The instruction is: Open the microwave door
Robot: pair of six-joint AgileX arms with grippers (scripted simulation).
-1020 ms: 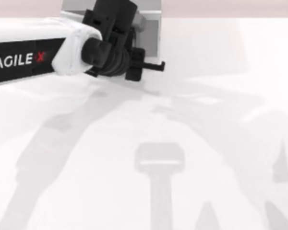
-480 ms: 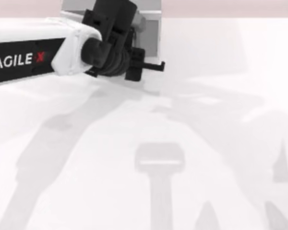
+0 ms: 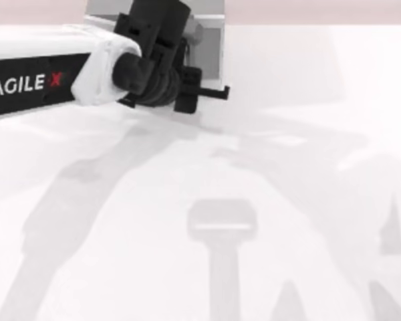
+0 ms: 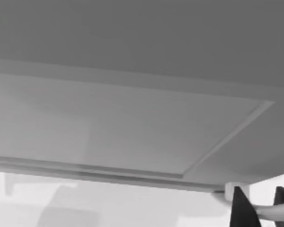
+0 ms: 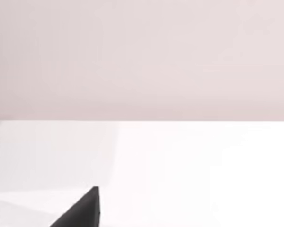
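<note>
Our left gripper (image 3: 217, 91) sits at the front of the microwave (image 3: 210, 40), which stands at the far edge of the tabletop (image 3: 187, 221). In the left wrist view the microwave door (image 4: 128, 127) fills the frame just ahead of the gripper, and the fingertips (image 4: 240, 210) straddle the pale handle (image 4: 236, 189) at the door's corner, apparently pinching it. The hold looks shallow and near the handle's end, so a pull off the hinge arc could slip the fingers free or drag the whole microwave. The right gripper (image 5: 80, 210) is parked well apart; we cannot tell its state.
</note>
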